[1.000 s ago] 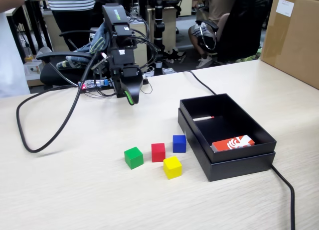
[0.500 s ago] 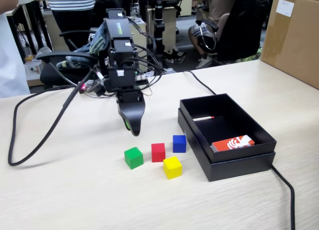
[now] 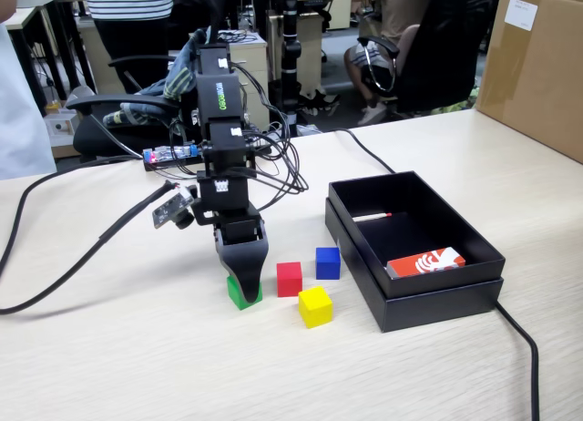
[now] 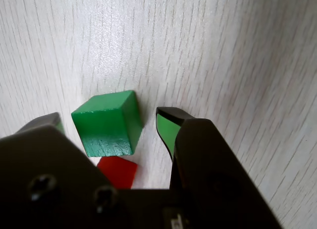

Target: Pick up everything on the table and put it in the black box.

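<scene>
Your gripper [image 4: 111, 122] stands apart, jaws straddling the green cube [image 4: 106, 122] on the table [image 4: 223, 50]. The cube sits skewed; closing could twist it toward the red cube [image 4: 117, 170].

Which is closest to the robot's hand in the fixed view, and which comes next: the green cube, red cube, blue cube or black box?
From the hand, in the fixed view:
1. Green cube, right under the hand, between its open fingers.
2. Red cube, just to the right.
3. Blue cube, further right.
4. Black box, farthest right.
</scene>
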